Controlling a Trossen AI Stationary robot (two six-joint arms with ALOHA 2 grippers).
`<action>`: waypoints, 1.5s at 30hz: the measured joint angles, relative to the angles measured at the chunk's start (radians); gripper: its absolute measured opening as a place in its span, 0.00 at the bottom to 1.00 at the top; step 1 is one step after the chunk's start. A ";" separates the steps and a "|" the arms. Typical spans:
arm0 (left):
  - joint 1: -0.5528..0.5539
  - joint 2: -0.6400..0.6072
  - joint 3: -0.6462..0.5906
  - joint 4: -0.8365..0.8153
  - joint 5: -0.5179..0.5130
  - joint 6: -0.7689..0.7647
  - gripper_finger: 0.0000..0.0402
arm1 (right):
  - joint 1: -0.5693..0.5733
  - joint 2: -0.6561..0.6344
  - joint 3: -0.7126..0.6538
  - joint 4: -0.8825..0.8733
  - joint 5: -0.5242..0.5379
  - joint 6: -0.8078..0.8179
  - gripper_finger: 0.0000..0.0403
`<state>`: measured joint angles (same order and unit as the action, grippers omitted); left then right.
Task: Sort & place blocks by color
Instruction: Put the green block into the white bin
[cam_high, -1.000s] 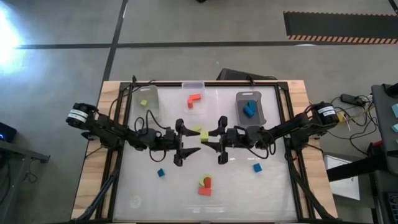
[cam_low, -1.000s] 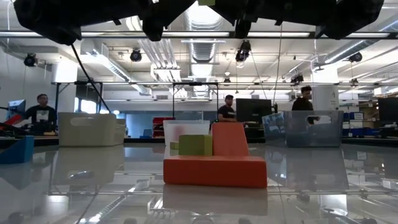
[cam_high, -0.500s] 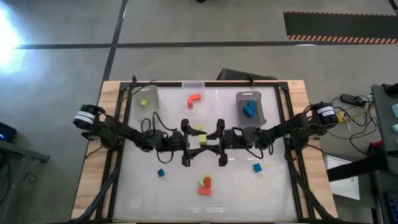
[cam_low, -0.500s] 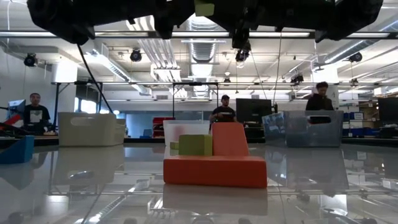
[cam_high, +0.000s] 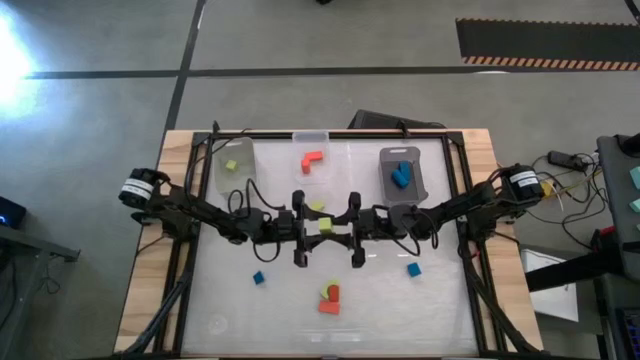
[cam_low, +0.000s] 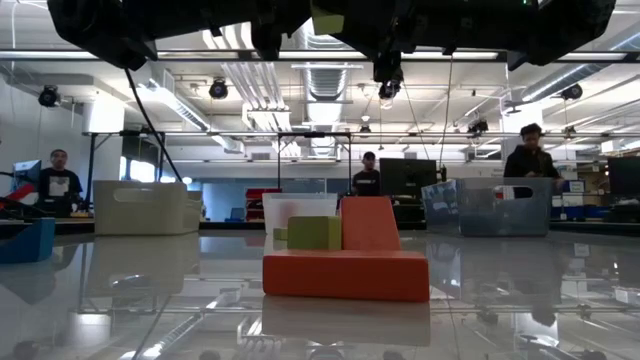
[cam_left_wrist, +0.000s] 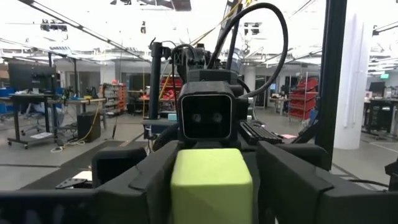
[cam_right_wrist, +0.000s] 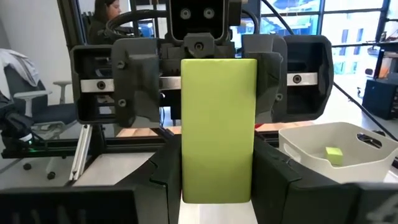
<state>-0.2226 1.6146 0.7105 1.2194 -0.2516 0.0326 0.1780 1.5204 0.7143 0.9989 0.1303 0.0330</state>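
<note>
A lime green bar block (cam_high: 327, 227) hangs in mid-air over the table's middle, between my two grippers. My left gripper (cam_high: 312, 229) comes from the left and my right gripper (cam_high: 343, 229) from the right, the right one shut on its end of it, the left one still closing. The low view shows the block (cam_low: 327, 18) high up between the dark grippers. The right wrist view shows the block (cam_right_wrist: 218, 124) reaching from my own fingers to the left gripper facing me. Other blocks lie on the table: another green one (cam_high: 316, 206), two blue cubes (cam_high: 258, 278) (cam_high: 413, 269); an orange-red L (cam_high: 312, 160) lies in the clear bin. My left gripper is closing its two fingers on the bar's left end (cam_left_wrist: 211, 186), level, coming from the table's left, fingers along the bar. The bar is lifted clear and lies level. My right gripper pinches the bar's right end (cam_right_wrist: 218, 180) between its two fingers, level, from the table's right, fingers along the bar.
At the far side stand a pale bin (cam_high: 232, 165) holding a green block, a clear bin (cam_high: 310, 135) and a grey bin (cam_high: 403, 172) with blue blocks. An orange-red and green pile (cam_high: 328, 298) sits near the near edge. People stand in the room beyond.
My left gripper has moved toward the table's right, up to the green bar that my right gripper holds in the air. Its fingers now sit around the bar's left end. The right gripper and the bar have stayed nearly in place.
</note>
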 joint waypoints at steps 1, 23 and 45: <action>0.000 0.000 0.000 0.000 0.000 0.000 0.46 | 0.000 0.000 0.000 0.000 0.000 0.000 0.30; 0.006 -0.062 -0.002 -0.248 -0.212 -0.054 0.30 | 0.000 -0.017 -0.001 -0.091 0.108 -0.005 0.68; 0.146 -0.395 0.055 -1.115 -0.525 -0.316 0.30 | -0.001 -0.247 -0.001 -0.504 0.215 0.108 0.62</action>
<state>-0.0764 1.2193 0.7652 0.1041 -0.7761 -0.2830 0.1772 1.2738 0.7132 0.4951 0.3450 0.1413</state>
